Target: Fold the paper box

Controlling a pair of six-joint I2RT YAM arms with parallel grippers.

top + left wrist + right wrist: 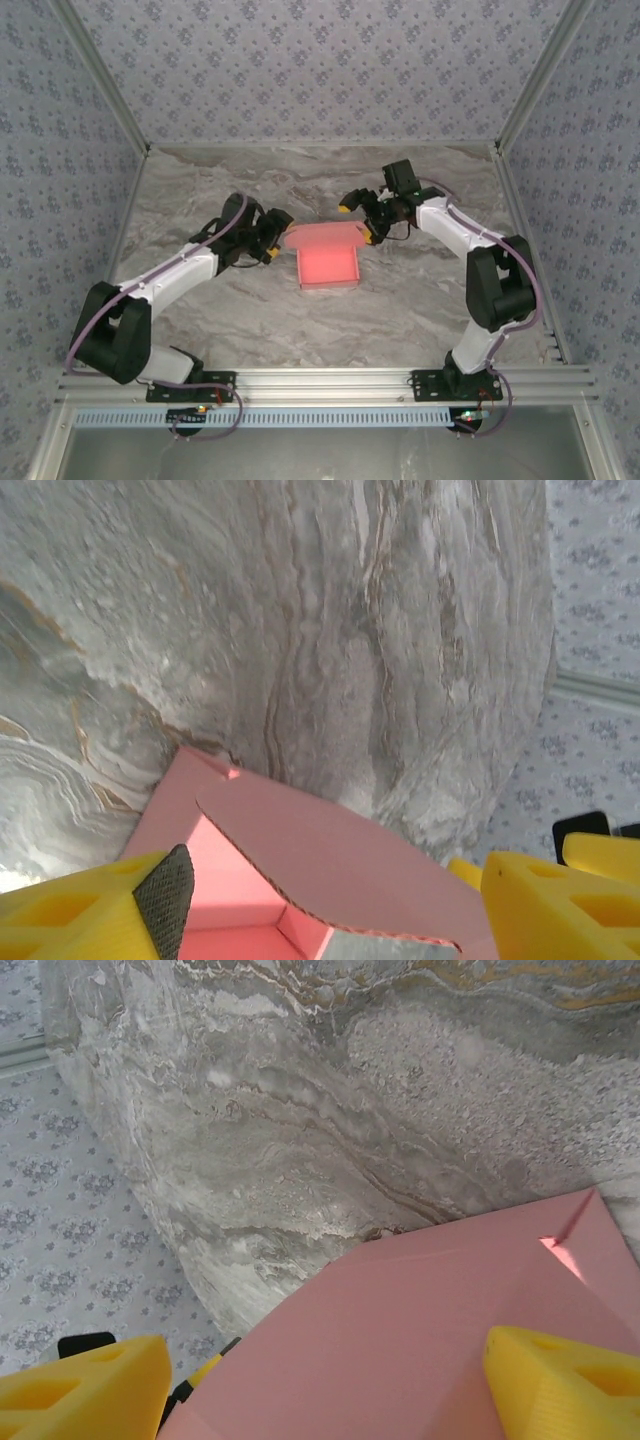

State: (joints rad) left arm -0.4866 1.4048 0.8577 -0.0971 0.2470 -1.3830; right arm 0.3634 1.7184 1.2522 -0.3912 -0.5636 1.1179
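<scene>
**Where the box (328,268) lies, and how each gripper stands**

As I read the top view, the box rests mid-table (420,300), a pink tray open upward with its flap (320,237) at the far edge. The left gripper (272,240) sits at the flap's left end and the right gripper (358,220) at its right end. Both are spread, with nothing grasped.

Left wrist: the yellow fingers (80,910) stand wide apart, with the flap (330,850) between them, leaning over the box's interior. I see no clamp on the card.

Right wrist: the fingers (560,1380) are likewise parted. The flap (450,1300) spreads beneath and between them, its edge against the marbled table (350,1110). I cannot tell whether either finger touches it.
</scene>
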